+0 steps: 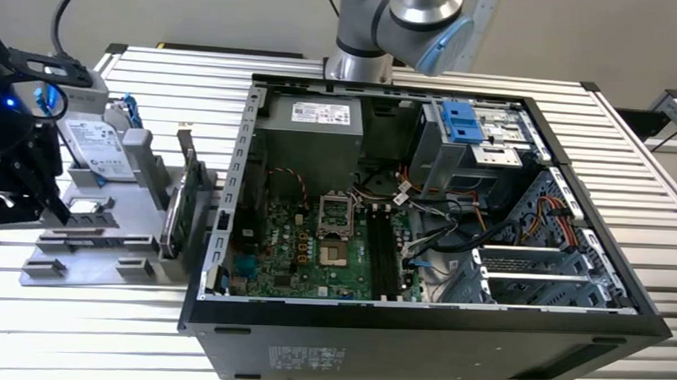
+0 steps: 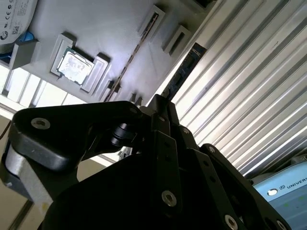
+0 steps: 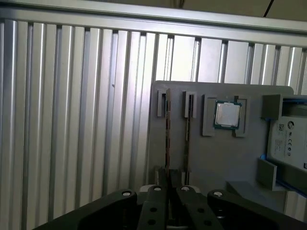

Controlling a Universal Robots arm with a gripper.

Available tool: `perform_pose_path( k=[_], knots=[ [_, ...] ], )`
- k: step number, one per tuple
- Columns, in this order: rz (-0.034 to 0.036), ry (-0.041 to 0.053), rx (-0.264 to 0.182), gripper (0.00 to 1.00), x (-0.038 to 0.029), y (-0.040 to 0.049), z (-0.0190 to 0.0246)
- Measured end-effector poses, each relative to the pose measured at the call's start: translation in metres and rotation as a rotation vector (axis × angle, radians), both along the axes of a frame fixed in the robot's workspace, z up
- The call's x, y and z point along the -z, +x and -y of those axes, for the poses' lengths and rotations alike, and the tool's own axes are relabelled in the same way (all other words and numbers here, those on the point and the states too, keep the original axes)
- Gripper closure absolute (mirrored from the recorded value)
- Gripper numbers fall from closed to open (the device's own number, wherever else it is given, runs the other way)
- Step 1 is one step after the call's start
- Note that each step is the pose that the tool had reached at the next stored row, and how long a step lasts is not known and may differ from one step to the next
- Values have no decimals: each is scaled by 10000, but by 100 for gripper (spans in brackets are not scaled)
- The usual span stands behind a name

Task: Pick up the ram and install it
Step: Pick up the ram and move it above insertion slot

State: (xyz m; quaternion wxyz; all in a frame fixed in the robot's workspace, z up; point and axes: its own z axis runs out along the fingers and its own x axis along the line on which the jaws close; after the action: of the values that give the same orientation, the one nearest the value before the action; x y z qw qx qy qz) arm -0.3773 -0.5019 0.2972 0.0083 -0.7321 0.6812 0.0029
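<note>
The tool [image 3: 168, 188] is pinched together on the edge of the ram [image 3: 168, 134]. The ram is held above the gray tray [image 3: 216, 158] on the ribbed counter [image 3: 72, 120], to the exterior view's left of the open case [image 1: 428, 202].

One computer case [image 1: 424, 315], one hard drive [image 1: 93, 143], one processor [image 3: 227, 115], one expansion card [image 1: 180, 210], one grey holder [image 1: 88, 261].

1. The black gripper [image 2: 160, 104] looms in the foreground, its tip over the gray tray [image 2: 115, 28].
2. The ram [image 2: 132, 56] hangs edge-on from the gripper.
3. A processor chip [image 2: 73, 64] sits in a recess nearby.
4. A ribbed metal table [image 2: 249, 81] borders the tray.
</note>
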Motion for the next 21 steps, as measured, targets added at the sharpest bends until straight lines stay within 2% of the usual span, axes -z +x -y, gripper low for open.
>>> perform_pose_path(
  k=[21],
  knots=[
    [0, 0, 0, 100, -170, 0, 0]
  ],
)
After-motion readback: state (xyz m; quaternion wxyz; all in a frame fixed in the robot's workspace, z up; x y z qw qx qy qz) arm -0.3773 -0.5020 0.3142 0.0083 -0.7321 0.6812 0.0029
